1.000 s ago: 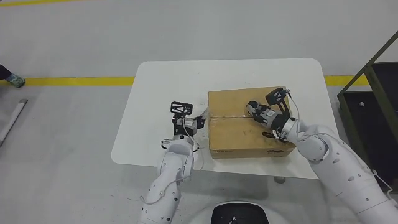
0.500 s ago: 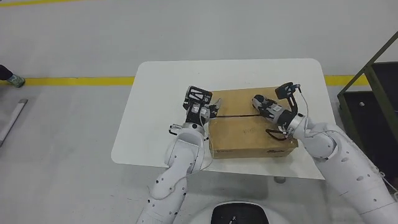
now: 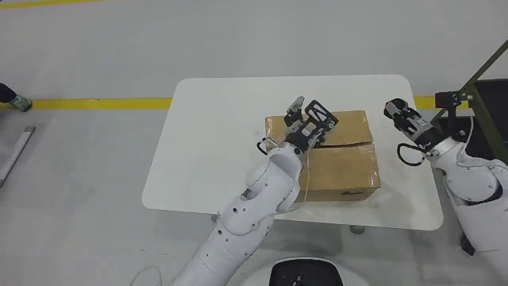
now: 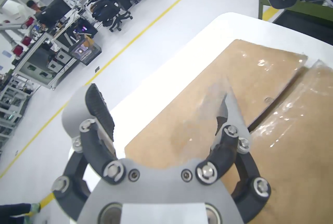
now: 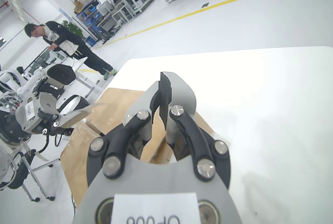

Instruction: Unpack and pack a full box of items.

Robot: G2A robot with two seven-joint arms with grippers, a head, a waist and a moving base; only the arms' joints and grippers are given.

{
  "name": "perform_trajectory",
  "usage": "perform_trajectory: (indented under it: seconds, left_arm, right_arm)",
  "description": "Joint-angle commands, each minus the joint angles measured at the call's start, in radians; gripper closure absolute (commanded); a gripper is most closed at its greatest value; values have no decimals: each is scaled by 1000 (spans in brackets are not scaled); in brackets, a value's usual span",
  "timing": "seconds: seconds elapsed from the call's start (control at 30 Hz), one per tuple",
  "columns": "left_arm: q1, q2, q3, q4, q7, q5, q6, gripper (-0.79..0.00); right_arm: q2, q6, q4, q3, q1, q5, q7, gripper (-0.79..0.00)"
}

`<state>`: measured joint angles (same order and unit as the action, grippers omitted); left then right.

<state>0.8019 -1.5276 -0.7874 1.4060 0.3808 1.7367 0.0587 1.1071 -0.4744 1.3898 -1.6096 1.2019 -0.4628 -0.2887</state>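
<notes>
While the right gripper is hanging closed at the cardboard box's three o'clock, the open left gripper is hovering over the twelve-o'clock flap, needing to hook its edge squarely.

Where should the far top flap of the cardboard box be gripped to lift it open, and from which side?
Probably its free edge along the centre seam, coming from above with one finger into the gap. The far flap lies flat on the box, so only that edge, where a dark slit shows, offers purchase. The open left gripper hovers over it.
</notes>
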Motion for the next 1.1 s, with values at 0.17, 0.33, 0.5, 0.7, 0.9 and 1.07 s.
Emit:
perform_trajectory:
  seconds: [0.17,0.33,0.5,0.7,0.9,1.07]
  left_arm:
    - [-94,-63,124,-123,-20,-78,59,-785]
    - [-136,-106,185,-185,-30,-115,68,-785]
    - [-157,-128,179,-196,-42,-132,39,-785]
    - [-89,-102,66,-89,12,-86,-52,-785]
    - [116,-38,-129,163,128,71,-136,-785]
    - [330,4,-296,368,197,192,-177,-785]
  right_arm:
    - [-15,-30,-34,-101,54,52,-4,0]
    - [-21,-48,-46,-139,75,84,-6,0]
    - [-24,-75,-34,-153,87,160,-35,0]
    - [-24,-109,9,-141,83,267,-80,0]
    - [-21,-118,52,-103,62,263,-67,0]
    - [-14,-117,97,-29,44,242,-79,0]
